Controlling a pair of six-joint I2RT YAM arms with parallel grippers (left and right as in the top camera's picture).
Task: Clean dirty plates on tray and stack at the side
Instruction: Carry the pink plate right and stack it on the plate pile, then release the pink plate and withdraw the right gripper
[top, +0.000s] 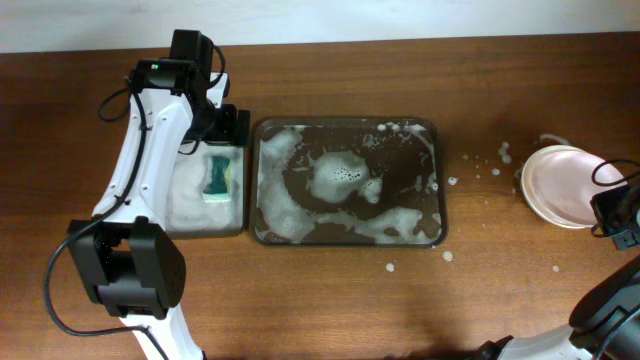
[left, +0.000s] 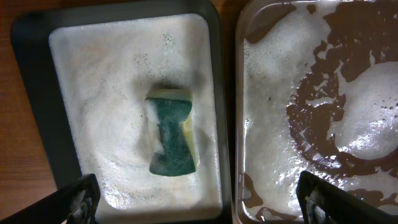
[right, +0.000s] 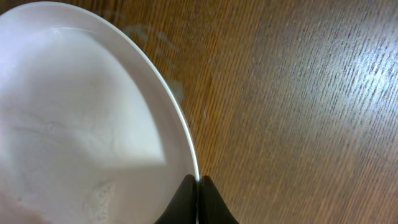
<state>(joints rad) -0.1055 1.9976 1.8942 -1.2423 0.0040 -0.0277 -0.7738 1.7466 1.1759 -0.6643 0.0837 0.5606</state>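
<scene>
The plates (top: 560, 185) lie in a stack on the wood tabletop at the far right, a pale pink one on top of white ones. My right gripper (top: 612, 210) is shut on the rim of the top plate (right: 74, 112); its fingertips (right: 198, 186) pinch the thin white edge. The tray (top: 345, 240) sits mid-table, streaked with white foam, and no plate shows in it. It also shows in the left wrist view (left: 238, 124). My left gripper (left: 199, 205) is open and empty, above the small tray at the left (top: 222, 130).
A smaller dark tray (top: 190, 225) full of foam holds a green sponge (top: 217, 177), also in the left wrist view (left: 172, 140). White soap splashes (top: 490, 170) fleck the wood between the large tray and the plate stack.
</scene>
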